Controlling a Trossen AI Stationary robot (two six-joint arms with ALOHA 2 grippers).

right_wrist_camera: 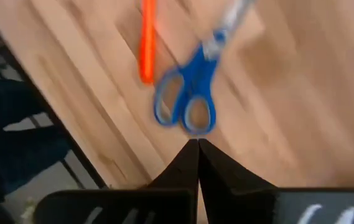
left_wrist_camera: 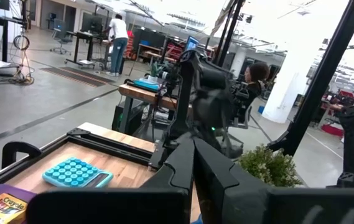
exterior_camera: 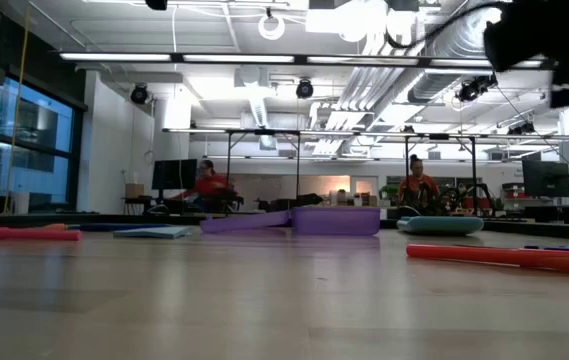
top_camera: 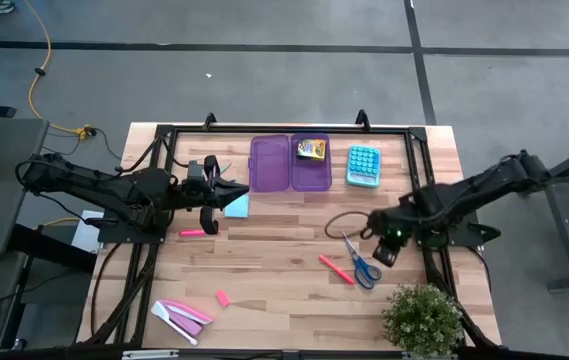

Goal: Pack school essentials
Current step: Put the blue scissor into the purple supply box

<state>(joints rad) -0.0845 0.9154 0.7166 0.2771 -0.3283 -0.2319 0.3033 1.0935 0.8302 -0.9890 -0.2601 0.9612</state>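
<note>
The blue-handled scissors [top_camera: 364, 268] lie flat at the right, with a pink marker [top_camera: 336, 268] beside them. My right gripper [top_camera: 382, 254] hangs shut just above the scissors' handle loops [right_wrist_camera: 186, 115]. My left gripper [top_camera: 226, 190] is shut and held level above the table, over the edge of the light-blue notepad [top_camera: 237, 206], which lies flat. The yellow crayon box [top_camera: 311, 149] sits in the open purple case [top_camera: 282, 165]. A second pink marker [top_camera: 192, 232] and the pink eraser [top_camera: 222, 298] lie on the wood.
The light-blue calculator [top_camera: 363, 165] lies right of the case. Flat pink-and-white pieces [top_camera: 182, 315] lie near the front left. A potted plant [top_camera: 421, 318] stands at the front right corner. A black frame [top_camera: 264, 128] rims the table. People sit in the room behind [exterior_camera: 419, 185].
</note>
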